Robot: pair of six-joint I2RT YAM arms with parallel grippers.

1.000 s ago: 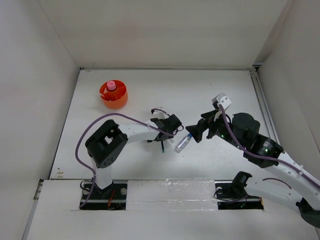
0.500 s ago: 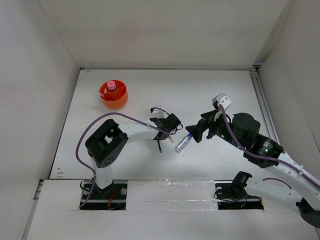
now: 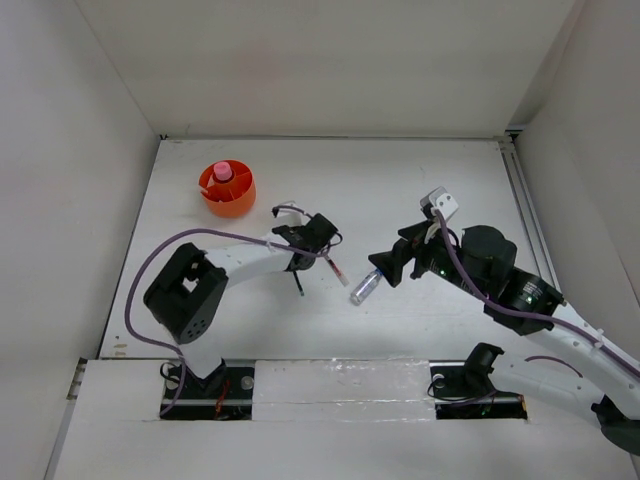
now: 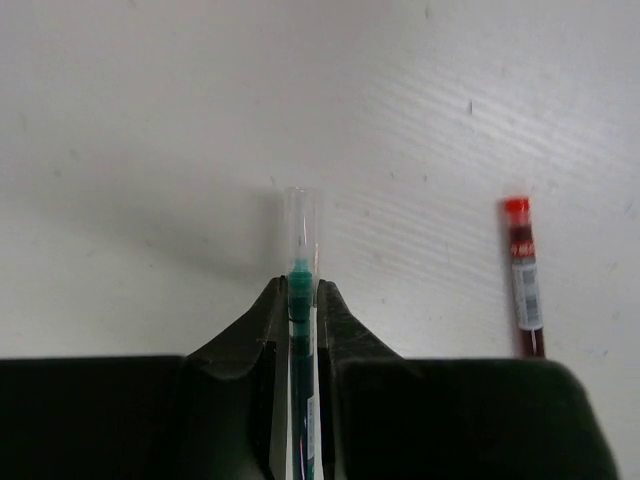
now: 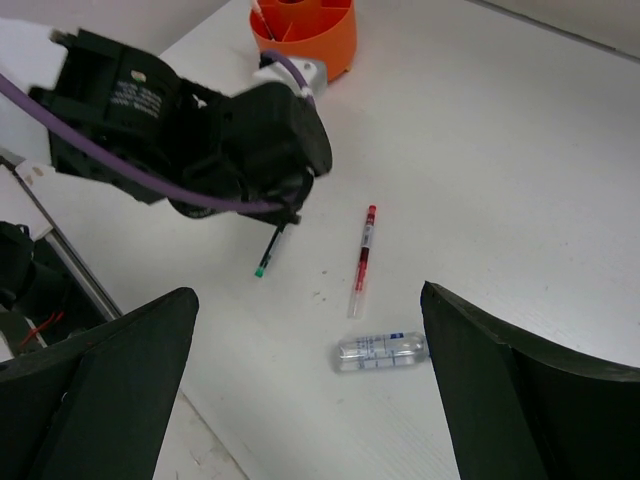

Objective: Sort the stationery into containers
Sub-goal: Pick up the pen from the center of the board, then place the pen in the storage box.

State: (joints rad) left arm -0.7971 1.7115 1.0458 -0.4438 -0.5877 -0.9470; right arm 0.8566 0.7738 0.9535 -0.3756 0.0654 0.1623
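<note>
My left gripper [image 4: 300,292] is shut on a dark-green pen [image 4: 301,275], whose clear tip sticks out past the jaws above the white table. From above, that gripper [image 3: 304,256] hangs left of centre with the pen [image 3: 297,283] pointing towards the near edge. A red pen [image 3: 335,268] [image 5: 362,250] lies flat just to its right. Beside it lies a clear bottle [image 3: 364,288] [image 5: 385,351]. My right gripper [image 5: 308,295] [image 3: 380,266] hovers wide open over the bottle, holding nothing. The round orange tub [image 3: 228,195] stands at the back left with a pink-capped bottle [image 3: 222,173] inside.
White walls close in the table on three sides. The left arm's purple cable [image 3: 215,236] arcs over the table between its base and wrist. A metal rail [image 3: 525,215] runs along the right edge. The orange tub [image 5: 310,35] sits just beyond the left arm's wrist in the right wrist view.
My left gripper has shut on the dark-green pen and carried it left and slightly back, uncovering the red pen. The right arm has barely moved.
</note>
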